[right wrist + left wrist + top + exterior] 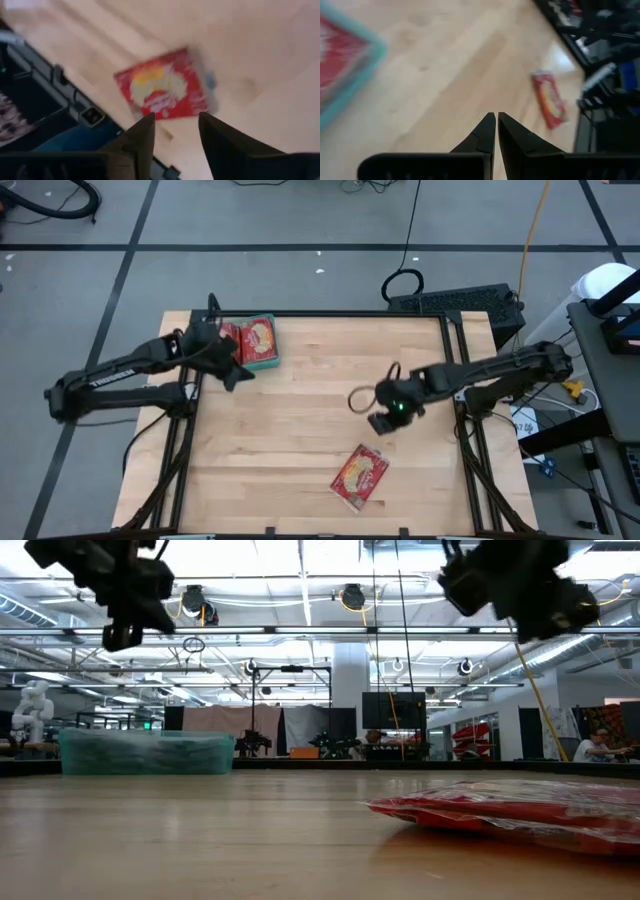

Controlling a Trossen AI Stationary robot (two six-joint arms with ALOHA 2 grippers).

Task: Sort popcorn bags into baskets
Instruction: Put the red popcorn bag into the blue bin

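Observation:
One red popcorn bag (360, 476) lies flat on the table near its near edge; it also shows in the low view (520, 812), the right wrist view (162, 91) and the left wrist view (549, 99). More red bags (258, 340) lie in the teal basket (268, 364) at the table's far left corner; the basket (146, 753) stands on the table. My left gripper (240, 376) is shut, raised beside the basket's near side (496, 120). My right gripper (385, 420) is open, raised above the table, on the far side of the loose bag (175, 122).
Bare wooden tabletop (310, 410) lies between the basket and the loose bag. A dark frame (470, 470) runs along the table's right side. A black keyboard-like unit (455, 302) sits beyond the far right corner.

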